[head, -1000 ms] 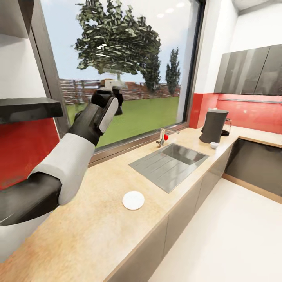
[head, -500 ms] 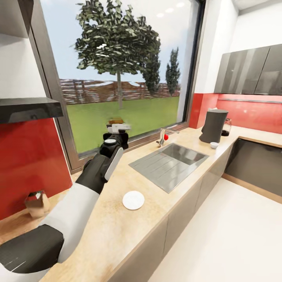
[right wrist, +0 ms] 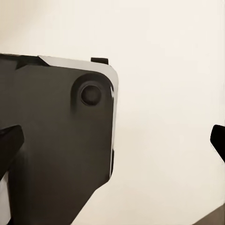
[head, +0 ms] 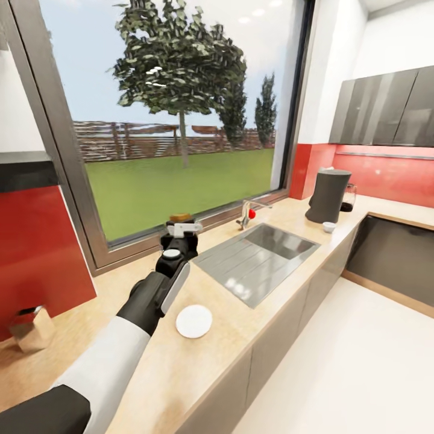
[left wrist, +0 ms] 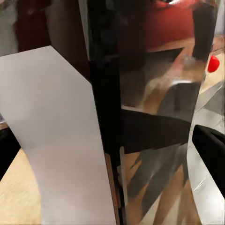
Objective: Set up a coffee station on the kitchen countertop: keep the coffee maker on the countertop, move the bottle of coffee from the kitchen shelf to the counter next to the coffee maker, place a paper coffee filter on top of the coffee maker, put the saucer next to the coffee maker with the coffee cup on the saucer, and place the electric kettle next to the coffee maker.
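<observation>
The left gripper (head: 181, 229) is clamped around the bottle of coffee (head: 180, 218), holding it upright above the countertop (head: 241, 325) near the window so it can travel toward the coffee maker (head: 328, 196) in the far corner. The saucer (head: 193, 320) lies just beside the forearm. The right gripper's fingers are parted.
</observation>
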